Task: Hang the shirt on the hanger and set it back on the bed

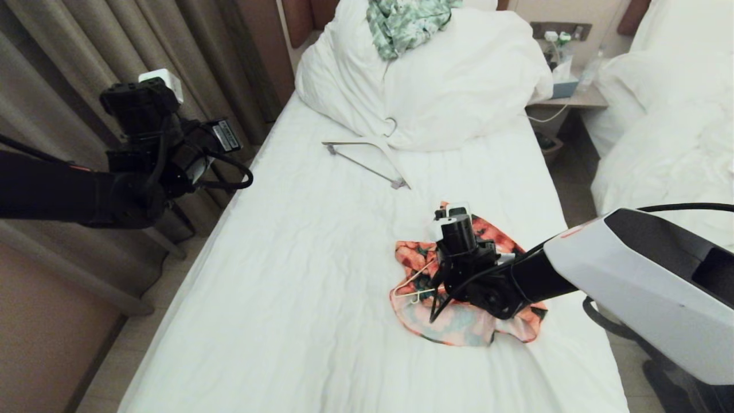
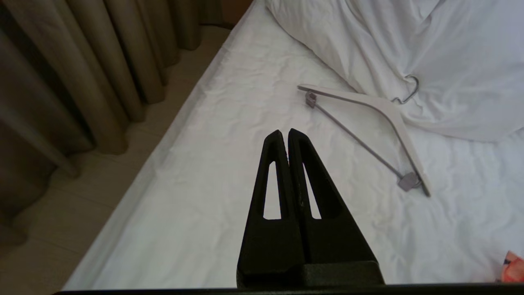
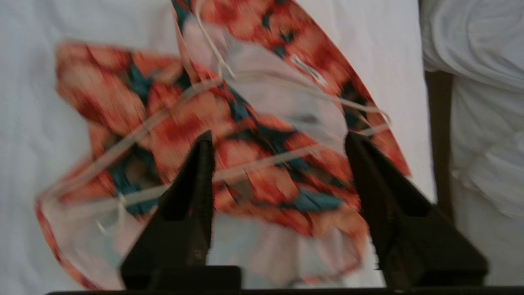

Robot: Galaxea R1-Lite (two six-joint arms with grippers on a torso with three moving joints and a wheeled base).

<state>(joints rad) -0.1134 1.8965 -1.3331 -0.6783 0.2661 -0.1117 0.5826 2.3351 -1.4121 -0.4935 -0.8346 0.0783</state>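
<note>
So in the head view the long single bed with the plain white sheet [image 1: 287, 275] is carrying everything: the short-sleeved floral shirt with orange-pink flowers on dark green [image 1: 459, 298] is lying crumpled on the sheet toward the robot's right side, with the thin cream-white wire hanger [image 1: 414, 285] poking out of its left edge, hook end resting on the fabric. The right gripper [image 1: 438, 307] is hanging right over that heap, its dark fingers pointing down at the cloth. Further up the bed a thicker white hanger with a grey bar [image 1: 370, 156] is lying flat, hook just touching the big white pillow [image 1: 436, 86], and a mint-green patterned cloth [image 1: 407, 23] is sitting on top of the pillow. The left gripper [image 1: 172, 86] is in motion off the bed's left edge, up by the beige curtains [image 1: 69, 57], well apart from the shirt. Left wrist view: its two black fingers [image 2: 272, 184] are pressed tight together with nothing between them, hovering above bare sheet, the thicker hanger lying beyond them. Right wrist view: the fingers [image 3: 192, 180] are standing wide apart, not clamped on anything, and the shirt is spreading out below and between them with the wire hanger's pale lines crossing the fabric; it's blurry, so I can't tell if the tips are touching the cloth.
</note>
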